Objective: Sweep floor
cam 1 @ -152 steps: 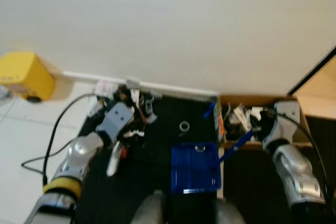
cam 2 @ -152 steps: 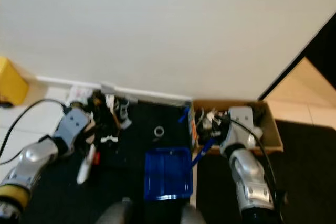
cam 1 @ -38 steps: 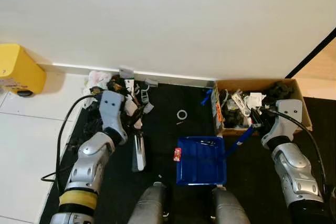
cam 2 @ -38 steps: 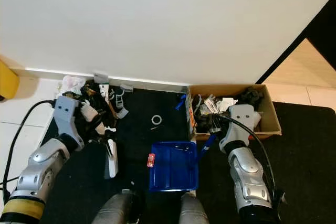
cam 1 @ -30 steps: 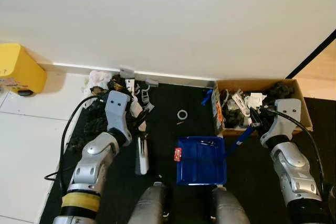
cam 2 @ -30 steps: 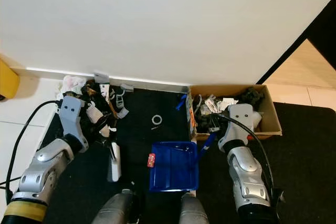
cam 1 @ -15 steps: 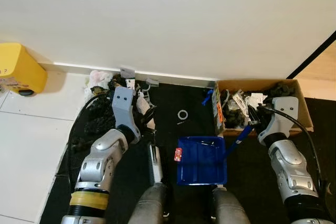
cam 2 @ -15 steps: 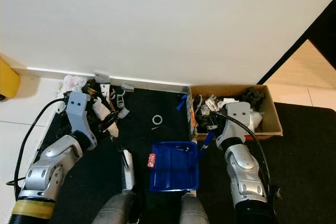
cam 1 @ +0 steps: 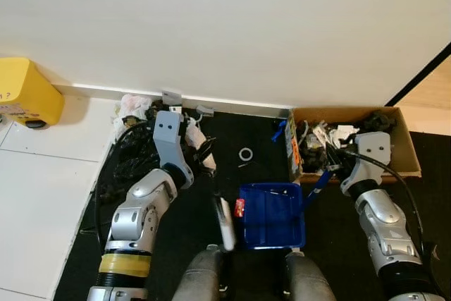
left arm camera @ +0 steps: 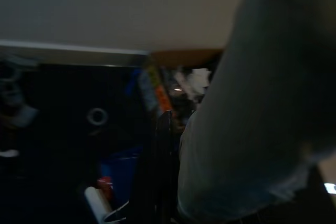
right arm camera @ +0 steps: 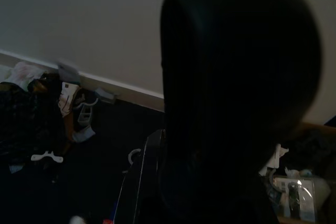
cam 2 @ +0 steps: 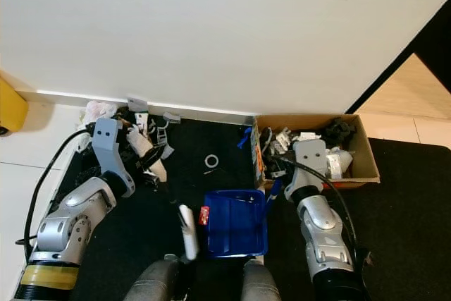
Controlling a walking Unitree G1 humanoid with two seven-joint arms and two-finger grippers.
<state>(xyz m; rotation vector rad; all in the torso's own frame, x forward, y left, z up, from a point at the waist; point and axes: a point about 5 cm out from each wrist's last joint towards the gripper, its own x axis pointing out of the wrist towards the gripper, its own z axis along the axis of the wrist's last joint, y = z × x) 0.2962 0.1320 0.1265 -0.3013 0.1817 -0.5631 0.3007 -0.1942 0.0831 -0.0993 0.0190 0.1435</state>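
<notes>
The left tool [cam 1: 204,156] reaches over the litter heap [cam 1: 141,139] at the wall edge of the black floor mat [cam 1: 261,132], and a white brush [cam 1: 224,222] slants from it down to the near edge of the mat, its head just beside the blue dustpan [cam 1: 271,215]. I judge the left tool to be clenched on the brush handle, though the fingers themselves are hidden behind the wrist. The right tool [cam 1: 331,167] sits at the front wall of the cardboard box [cam 1: 405,153] and appears to be grasping the blue dustpan handle [cam 1: 315,185]; here too the fingers are masked.

The work of sweeping seems only partly done: a small red scrap [cam 1: 239,207] lies touching the pan's left rim, a grey ring [cam 1: 245,154] rests alone mid-mat, and most of the heap is against the wall.

Risks, as I judge them:
- The brush head is very close to the pan's side, so a stroke may shove the pan sideways instead of pushing the scrap in.
- The pan's open lip may not face the stroke; debris would then pile against its wall.
- The black cable [cam 1: 106,174] fixed to the left arm loops above the floor and may snag the brush or arm.
- A hard pull through the heap may scatter light bits onto the white tiles [cam 1: 42,188].
</notes>
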